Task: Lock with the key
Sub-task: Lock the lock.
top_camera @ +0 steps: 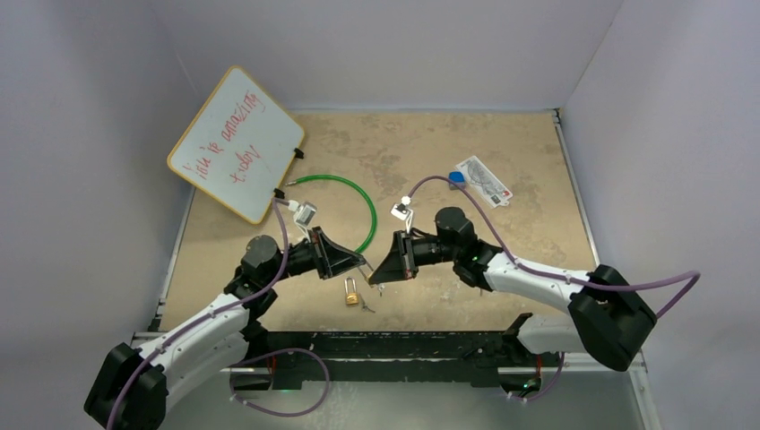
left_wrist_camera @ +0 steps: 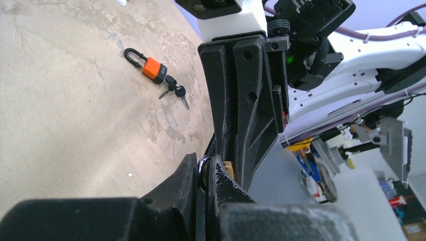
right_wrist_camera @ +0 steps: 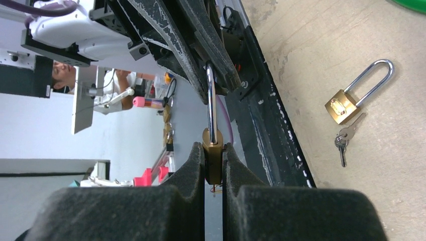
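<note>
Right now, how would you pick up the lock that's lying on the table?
Probably by its square brass body, coming straight down from above, one finger on each side edge. It lies flat, so only those edges can be pinched. Its shackle is a thin loop flat on the table, and the keys trail off the bottom end.

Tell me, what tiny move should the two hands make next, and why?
Probably push the hands gently together: the right hand clamps the brass padlock by its body, the left hand pinches its shackle, so that should seat the shackle.
</note>
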Robot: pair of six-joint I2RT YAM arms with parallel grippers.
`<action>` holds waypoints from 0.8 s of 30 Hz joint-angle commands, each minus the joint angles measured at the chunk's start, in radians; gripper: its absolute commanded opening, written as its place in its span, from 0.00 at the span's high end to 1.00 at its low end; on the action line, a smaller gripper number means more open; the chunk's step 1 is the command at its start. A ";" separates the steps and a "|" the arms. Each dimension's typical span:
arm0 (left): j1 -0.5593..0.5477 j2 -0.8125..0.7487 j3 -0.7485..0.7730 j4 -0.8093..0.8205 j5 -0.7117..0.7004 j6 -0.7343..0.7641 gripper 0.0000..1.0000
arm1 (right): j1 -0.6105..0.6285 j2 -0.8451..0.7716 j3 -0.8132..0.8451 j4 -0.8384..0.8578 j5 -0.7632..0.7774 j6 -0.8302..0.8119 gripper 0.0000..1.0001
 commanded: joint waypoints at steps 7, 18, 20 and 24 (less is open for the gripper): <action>-0.040 -0.025 -0.089 0.119 0.036 -0.105 1.00 | -0.004 0.037 0.137 0.191 0.233 0.028 1.00; -0.038 -0.139 -0.074 0.156 -0.285 -0.173 0.54 | -0.003 -0.048 0.007 0.223 0.183 0.065 1.00; -0.038 -0.136 -0.120 0.283 -0.328 -0.234 0.53 | -0.002 -0.057 -0.003 0.225 0.172 0.069 1.00; -0.037 -0.095 -0.188 0.486 -0.371 -0.307 0.47 | -0.002 -0.076 -0.020 0.251 0.159 0.090 1.00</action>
